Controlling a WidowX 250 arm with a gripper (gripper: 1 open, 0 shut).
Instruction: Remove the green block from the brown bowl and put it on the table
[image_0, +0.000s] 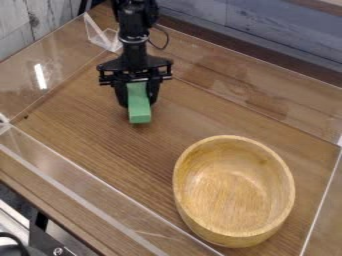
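Observation:
The green block (139, 105) is held roughly flat between the fingers of my gripper (135, 95), which is shut on the sides of its back part and points straight down. The block is close to the table (94, 150), and I cannot tell whether it touches. All this is in the left half of the camera view. The brown bowl (235, 190) sits at the lower right with nothing inside it, well apart from the gripper.
A low clear acrylic wall (80, 200) runs along the table's front and left edges. A clear folded plastic piece (100, 35) stands at the back left, behind the arm. Bare wood lies between the block and the bowl.

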